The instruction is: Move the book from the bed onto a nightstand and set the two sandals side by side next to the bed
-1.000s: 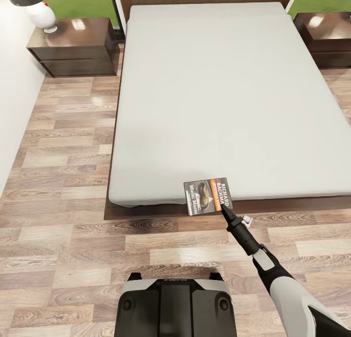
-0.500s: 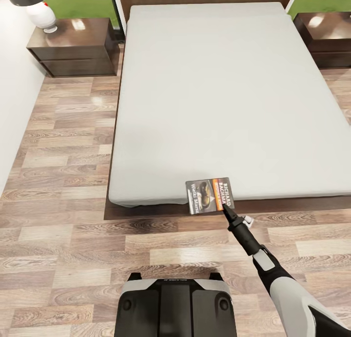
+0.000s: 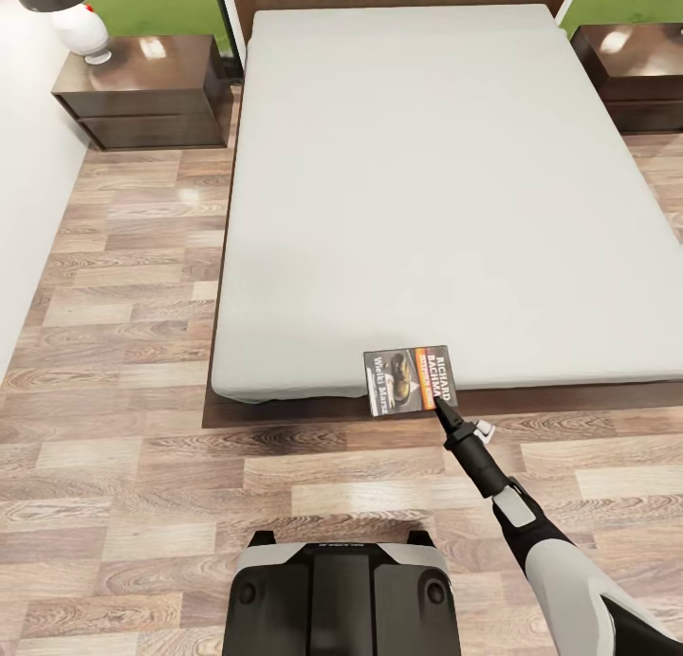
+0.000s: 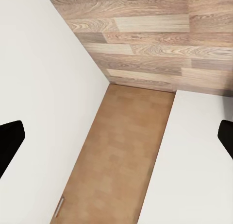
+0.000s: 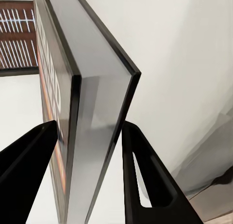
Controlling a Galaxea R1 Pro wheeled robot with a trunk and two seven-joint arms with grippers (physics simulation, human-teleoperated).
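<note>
Book (image 3: pixel 409 380) edge between right pincer (image 5: pixel 90 151) fingers

lamp (image 3: pixel 71 16): white base, dark shade, far left corner | white wall (image 3: pixel 24 191): left side

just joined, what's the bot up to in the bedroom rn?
The right gripper is shut on the book, its fingers on either side of the near edge, at the foot edge of the bed. The left gripper is open, holding nothing. A nightstand stands at each side of the headboard; the book is on neither yet.
</note>
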